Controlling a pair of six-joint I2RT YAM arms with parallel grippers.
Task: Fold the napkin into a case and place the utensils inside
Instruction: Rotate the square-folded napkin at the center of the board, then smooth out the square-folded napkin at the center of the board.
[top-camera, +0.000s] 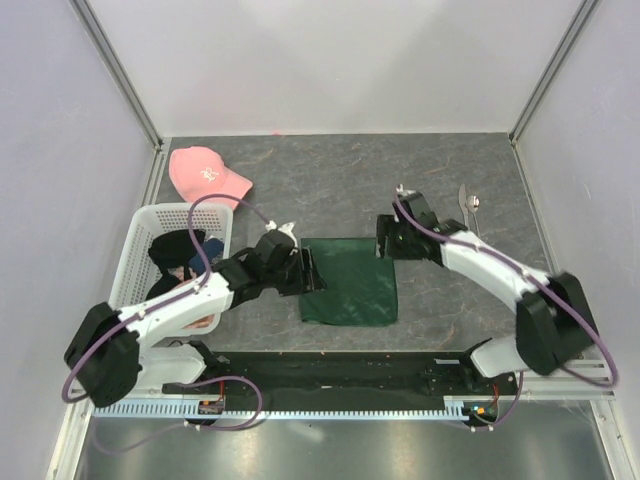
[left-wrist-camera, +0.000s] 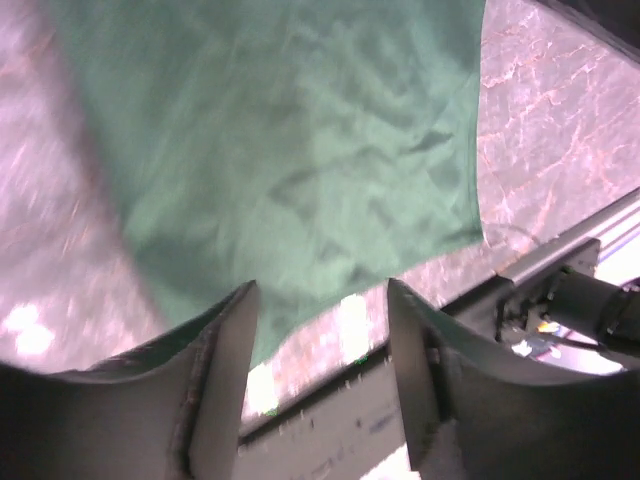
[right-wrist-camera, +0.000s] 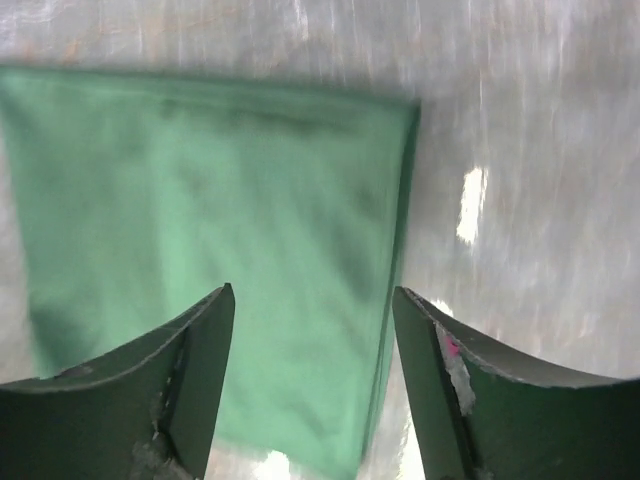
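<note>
A: Left gripper (left-wrist-camera: 320, 292) and right gripper (right-wrist-camera: 312, 295): what did they hold?
B: Nothing. Both stood open at the edges of the napkin (top-camera: 349, 282), which lay flat, apparently folded, on the table (top-camera: 330, 180). The utensils (top-camera: 468, 208) lay well apart, far right.
A: Risk?
B: Probably a pinch catching one layer only, dragging the fold open.

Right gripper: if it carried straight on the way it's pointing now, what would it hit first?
Probably the napkin: the right gripper, jaws open, points down at the cloth close to one edge, with nothing in between. How far above it hangs is unclear.
</note>
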